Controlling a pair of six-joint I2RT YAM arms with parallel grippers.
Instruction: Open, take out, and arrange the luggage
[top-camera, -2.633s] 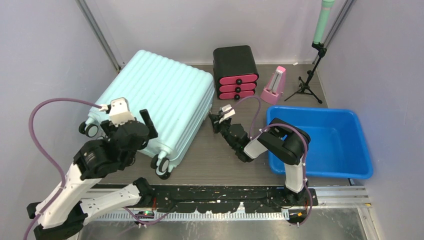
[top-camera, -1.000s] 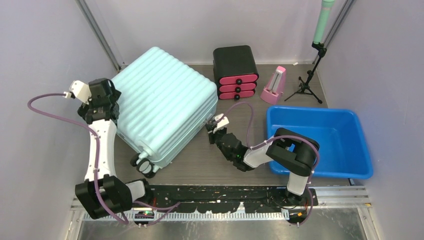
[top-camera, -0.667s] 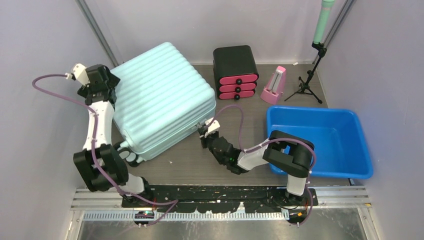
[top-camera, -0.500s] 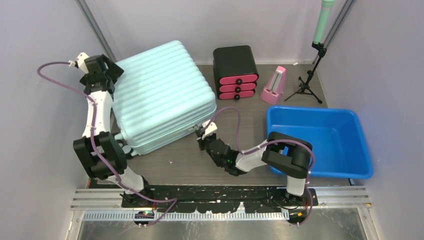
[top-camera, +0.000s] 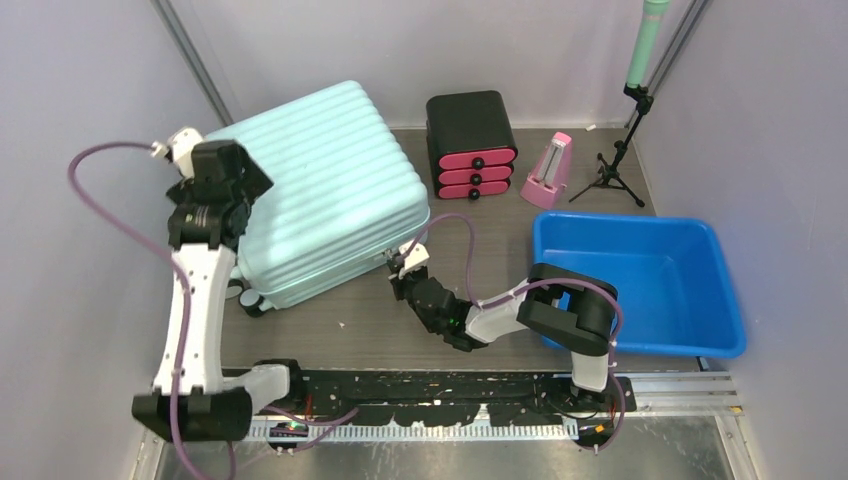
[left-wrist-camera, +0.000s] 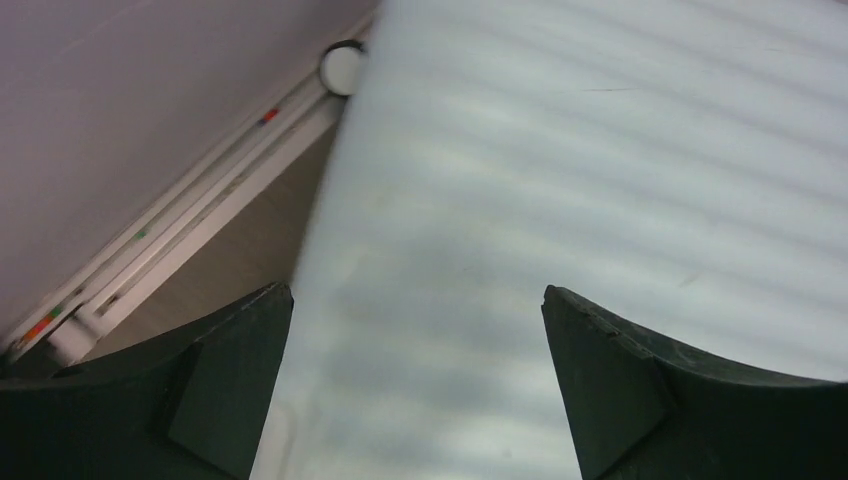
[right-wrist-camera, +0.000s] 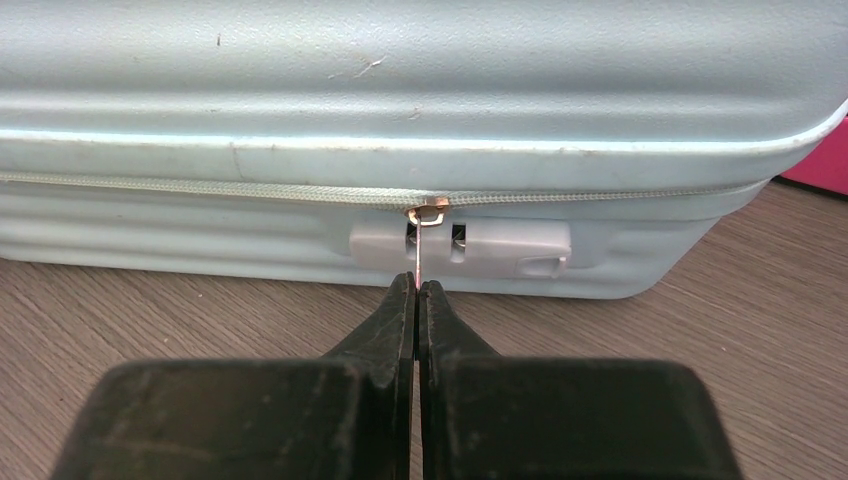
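The mint hard-shell luggage (top-camera: 320, 190) lies flat at the back-left of the wood desk (top-camera: 350, 340). The ribbed shell looks stiff, slick and bulky, so I wouldn't pinch the body. The zipper pull (right-wrist-camera: 420, 255) is the spot, and the right pincer (right-wrist-camera: 417, 290) is clamped shut on it, right by the lock (right-wrist-camera: 500, 245). The left pincer (left-wrist-camera: 415, 300) gapes wide over the lid's left edge, holding nothing. Room's tight: drawer box (top-camera: 470, 130) just beside it, blue tub (top-camera: 650, 345) off to the right.
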